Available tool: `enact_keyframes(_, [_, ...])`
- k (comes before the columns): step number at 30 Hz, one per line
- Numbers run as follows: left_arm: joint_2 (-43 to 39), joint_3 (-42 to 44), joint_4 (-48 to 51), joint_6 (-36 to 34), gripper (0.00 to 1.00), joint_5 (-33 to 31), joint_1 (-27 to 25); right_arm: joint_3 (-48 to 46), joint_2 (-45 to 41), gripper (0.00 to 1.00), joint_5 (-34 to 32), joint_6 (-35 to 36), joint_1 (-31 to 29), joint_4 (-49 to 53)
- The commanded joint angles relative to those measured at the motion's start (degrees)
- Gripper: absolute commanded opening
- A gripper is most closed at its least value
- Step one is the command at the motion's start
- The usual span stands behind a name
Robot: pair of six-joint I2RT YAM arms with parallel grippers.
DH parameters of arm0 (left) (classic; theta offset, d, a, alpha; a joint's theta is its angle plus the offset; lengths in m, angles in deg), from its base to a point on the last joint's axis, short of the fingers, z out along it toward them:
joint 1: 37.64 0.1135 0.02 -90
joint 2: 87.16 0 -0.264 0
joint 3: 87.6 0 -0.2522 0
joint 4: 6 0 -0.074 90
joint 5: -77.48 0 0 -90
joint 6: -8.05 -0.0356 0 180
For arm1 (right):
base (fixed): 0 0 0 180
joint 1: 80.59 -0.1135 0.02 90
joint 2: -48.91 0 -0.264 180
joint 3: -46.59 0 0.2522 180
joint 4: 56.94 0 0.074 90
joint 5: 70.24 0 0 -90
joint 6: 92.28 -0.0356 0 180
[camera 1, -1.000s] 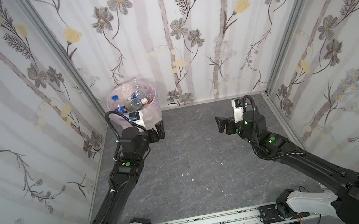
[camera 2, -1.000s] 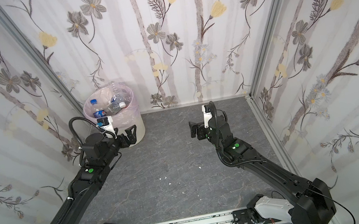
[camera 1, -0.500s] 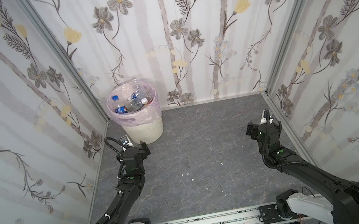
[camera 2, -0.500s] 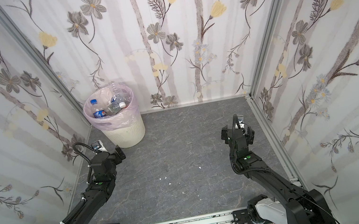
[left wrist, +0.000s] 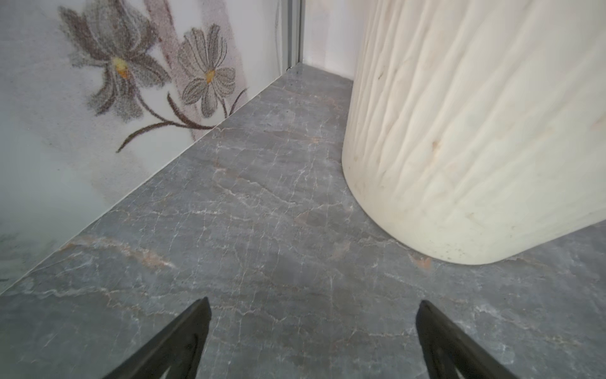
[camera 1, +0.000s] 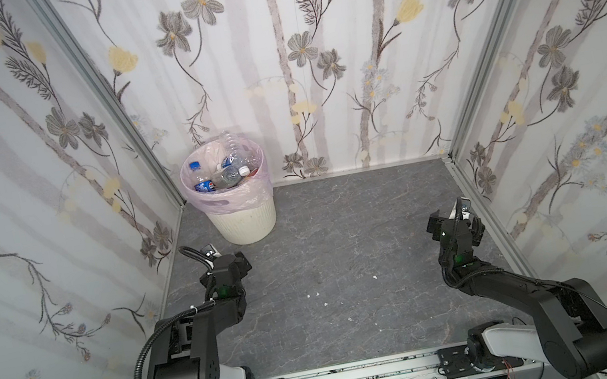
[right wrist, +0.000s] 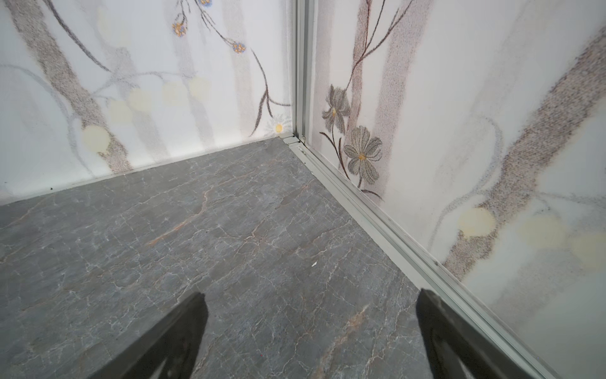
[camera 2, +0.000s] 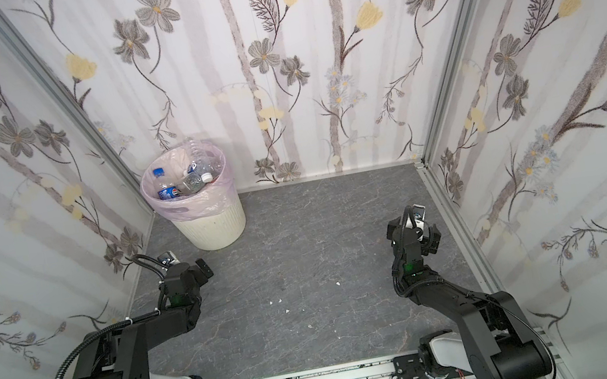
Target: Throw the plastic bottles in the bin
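**A:** The left gripper [left wrist: 313,305]: how was it found?

**B:** Its jaws were seen spread wide, with nothing held between them, low over the grey stone-patterned floor [camera 1: 347,254]. The bin [left wrist: 459,131] was seen close ahead of it and off to one finger's side, but was not touched.

**A:** And the right gripper [right wrist: 311,298]?

**B:** It was likewise seen spread wide and empty, and was pointed toward the far corner by the right wall [camera 1: 574,109]. In both top views it was placed well apart from the bin, with the open floor lying between them.

**A:** Where were the plastic bottles [camera 1: 225,174] located?

**B:** They were seen heaped inside the bin, within the pink bag [camera 1: 228,201] folded over its rim. Blue caps, blue labels and one white cap could be made out. One clear bottle was seen standing above the rim at the back. The bin itself was set in the far left corner, just beyond the left gripper.

**A:** Was anything else noted on the floor?

**B:** A few small white specks [camera 1: 316,293] were noted between the two arms.
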Motion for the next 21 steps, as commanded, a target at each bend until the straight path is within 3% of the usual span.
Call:
enact_keyframes(1, [1.5,0.3,-11.8,-5.9,1.00,5.1,0.2,-0.9,0.0,1.00,0.5,2.2,0.3,-9.0])
enact_keyframes(7, [1.8,0.3,-12.7,-7.2,1.00,9.3,0.5,-6.3,-1.1,1.00,0.5,6.0,0.4,-21.3])
enact_keyframes(12, [2.3,0.1,-13.0,-7.9,1.00,11.9,0.7,-11.9,3.0,1.00,6.1,7.9,0.7,-37.9])
enact_keyframes(21, [2.3,-0.1,-12.9,-7.4,1.00,12.7,1.3,-11.8,3.2,1.00,10.6,8.7,0.7,-37.2])
